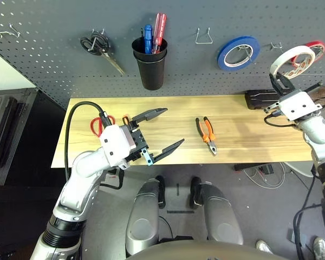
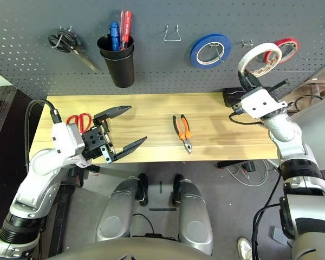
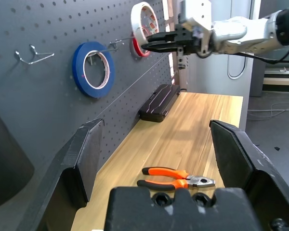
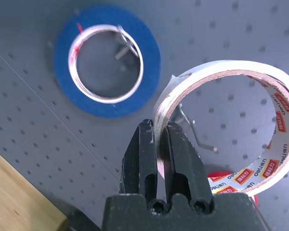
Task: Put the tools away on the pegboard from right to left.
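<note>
right pincer [image 4: 159, 137] pinching white tape roll [image 4: 221, 120], hook [image 4: 195, 130] inside

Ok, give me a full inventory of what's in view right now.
white tape roll: 1, white, held at the pegboard's right hook
blue tape roll: 1, blue, on a hook
red tape roll: 1, red, far right of the board
black-handled scissors: 1, hung upper left
black cup: 1, holding blue and red tools
pliers: 1, orange-black, mid table
red-handled scissors: 1, table's left end
black case: 1, table's back right
pegboard: 1, dark grey
left gripper: jaws open
right gripper: jaws pinching the white roll
</note>
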Action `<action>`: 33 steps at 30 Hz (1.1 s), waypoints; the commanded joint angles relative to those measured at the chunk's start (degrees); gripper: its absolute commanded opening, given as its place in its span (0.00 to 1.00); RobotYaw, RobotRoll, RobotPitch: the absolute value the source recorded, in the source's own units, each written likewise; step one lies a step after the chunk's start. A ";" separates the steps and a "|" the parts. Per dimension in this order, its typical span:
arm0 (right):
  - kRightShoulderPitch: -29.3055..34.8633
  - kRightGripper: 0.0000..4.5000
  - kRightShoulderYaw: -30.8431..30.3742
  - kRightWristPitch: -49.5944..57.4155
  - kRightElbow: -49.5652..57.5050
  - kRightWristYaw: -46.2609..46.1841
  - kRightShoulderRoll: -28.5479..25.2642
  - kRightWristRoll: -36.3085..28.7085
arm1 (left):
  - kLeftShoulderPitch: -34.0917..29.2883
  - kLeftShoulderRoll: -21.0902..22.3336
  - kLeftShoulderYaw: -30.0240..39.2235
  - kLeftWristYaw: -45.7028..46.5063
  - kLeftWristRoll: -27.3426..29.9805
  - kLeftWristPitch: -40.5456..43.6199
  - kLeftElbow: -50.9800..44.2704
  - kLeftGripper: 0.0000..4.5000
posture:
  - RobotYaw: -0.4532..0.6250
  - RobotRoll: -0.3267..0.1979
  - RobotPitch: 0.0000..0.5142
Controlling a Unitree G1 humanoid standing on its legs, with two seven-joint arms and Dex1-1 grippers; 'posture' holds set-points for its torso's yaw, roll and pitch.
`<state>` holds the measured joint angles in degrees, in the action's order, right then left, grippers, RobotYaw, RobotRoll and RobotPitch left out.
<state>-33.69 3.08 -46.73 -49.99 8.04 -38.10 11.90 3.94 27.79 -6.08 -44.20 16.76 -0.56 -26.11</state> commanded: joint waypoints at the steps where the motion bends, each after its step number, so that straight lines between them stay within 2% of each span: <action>1: -1.97 0.01 -0.56 2.41 -3.86 -0.03 0.01 0.49 | -0.32 0.22 -0.79 -0.34 0.30 0.67 -0.37 1.00 | 0.55 0.62 0.40; 14: -14.17 0.01 -4.40 13.50 -15.30 0.80 3.30 2.44 | -0.12 0.42 -0.83 -0.68 0.18 1.06 0.43 1.00 | 0.56 0.62 0.42; 15: -14.68 0.15 -4.38 14.04 -15.81 0.49 3.51 2.26 | -0.20 0.37 -0.87 -0.71 0.03 0.76 0.62 1.00 | 0.56 0.62 0.42; 16: -14.99 0.20 -4.33 13.78 -15.86 0.44 3.65 2.01 | -0.24 0.32 -0.88 -0.70 -0.11 0.49 0.79 1.00 | 0.56 0.62 0.43; 19: -13.92 0.44 -3.24 9.24 -13.74 0.44 3.76 0.31 | -0.58 0.33 -0.77 -0.54 -0.57 0.14 1.36 1.00 | 0.56 0.62 0.43; 24: -6.64 0.87 -0.09 -1.37 -6.64 1.34 3.89 -5.12 | -1.49 0.75 -0.28 -0.58 -0.55 0.00 1.47 1.00 | 0.55 0.62 0.46; 25: -4.16 0.99 0.17 -2.94 -4.00 2.13 3.87 -6.14 | -1.60 0.80 -0.21 -0.61 -0.56 -0.10 1.65 1.00 | 0.55 0.62 0.46; 29: 5.12 1.00 0.43 -3.60 8.20 4.89 4.29 -9.36 | -2.07 1.56 0.25 -1.21 -0.82 -0.67 2.98 1.00 | 0.54 0.62 0.48; 33: 13.41 1.00 0.14 1.62 19.71 7.31 5.33 -11.81 | -2.12 2.50 0.74 -1.99 -0.63 -1.24 4.48 1.00 | 0.52 0.62 0.49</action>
<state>-22.54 3.06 -47.59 -34.08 14.04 -33.03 1.51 2.66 29.77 -5.29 -45.33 16.51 -1.13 -23.09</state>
